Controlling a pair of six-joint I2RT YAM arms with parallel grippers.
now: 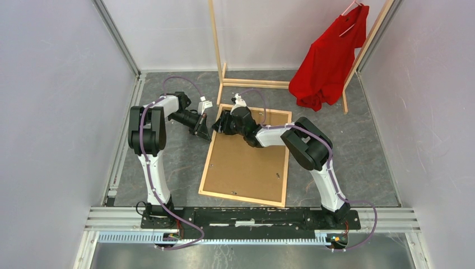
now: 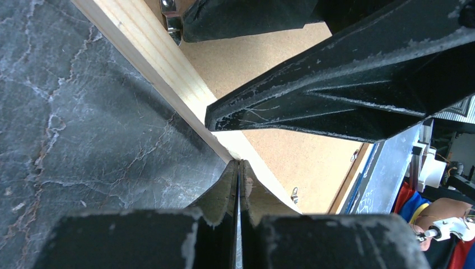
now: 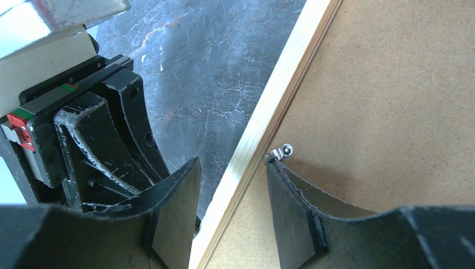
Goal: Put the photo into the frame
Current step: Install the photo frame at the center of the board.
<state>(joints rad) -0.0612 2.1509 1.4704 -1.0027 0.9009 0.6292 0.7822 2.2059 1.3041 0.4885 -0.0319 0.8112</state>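
Nearest the arms' bases, the frame (image 1: 241,198) lay flat on the dark marbled table (image 1: 179,168), back side up. It sat at the centre of the top view, tilted slightly so that its far end leaned toward 1 o'clock. A brown backing board (image 1: 246,162) filled its opening, and whether the print lay beneath could not be told. Farther out, both grippers met at the frame's 11 o'clock corner. The left gripper (image 1: 206,135) reached in from 9 o'clock with its jaws pressed together on nothing. In its wrist view, the tip sat right at the outer edge of the pale wooden rail, but contact could not be told. The right gripper (image 1: 219,124) came in from 3 o'clock, across the board, with its jaws standing apart and astride that same rail. One finger (image 3: 179,190) hung over the table outside the frame. The other finger (image 3: 285,196) was over the backing board just beside a small metal tab (image 3: 282,150) at the rail's inner edge. Neither finger visibly pinched the wood. Beyond the frame, from 12 to 1 o'clock, stood a wooden clothes rack (image 1: 215,39) with a red shirt (image 1: 330,61) hanging on its right side.
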